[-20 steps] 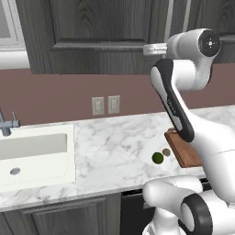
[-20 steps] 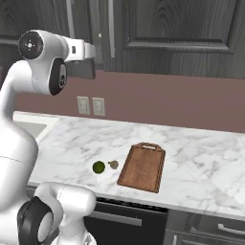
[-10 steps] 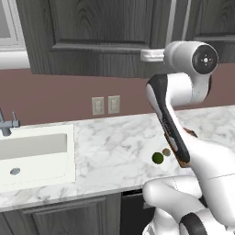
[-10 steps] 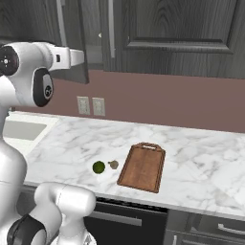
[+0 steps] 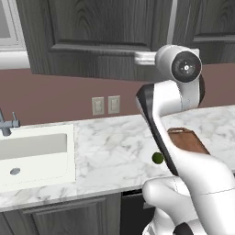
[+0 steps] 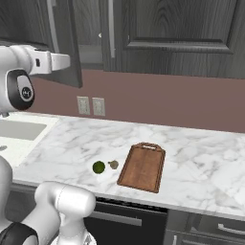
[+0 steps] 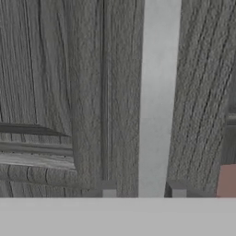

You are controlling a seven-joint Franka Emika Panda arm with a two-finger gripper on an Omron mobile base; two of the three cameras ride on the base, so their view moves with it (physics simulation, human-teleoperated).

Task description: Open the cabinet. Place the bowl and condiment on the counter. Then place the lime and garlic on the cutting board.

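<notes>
The dark grey cabinet (image 6: pixel 177 33) has its left door (image 6: pixel 64 45) swung partly out over the counter (image 6: pixel 191 158). In the hand view my gripper (image 7: pixel 144 188) straddles the door's pale bar handle (image 7: pixel 156 101). The jaws are open, with a gap on the left side. In the right base view the hand (image 6: pixel 57 61) reaches to the door's edge. The lime (image 6: pixel 98 167) (image 5: pixel 158 158) and the garlic (image 6: pixel 113 164) lie on the marble just left of the cutting board (image 6: pixel 142 166) (image 5: pixel 186 140). The bowl and condiment are out of view.
A white sink (image 5: pixel 32 151) with a faucet (image 5: pixel 7 126) is set into the counter at the left. Two wall outlets (image 6: pixel 91 105) sit on the mauve backsplash. The open door juts out at hand height above the counter's left part.
The hand has drawn back toward the base and the cabinet door has swung further out with it. The jaws have widened around the handle.
</notes>
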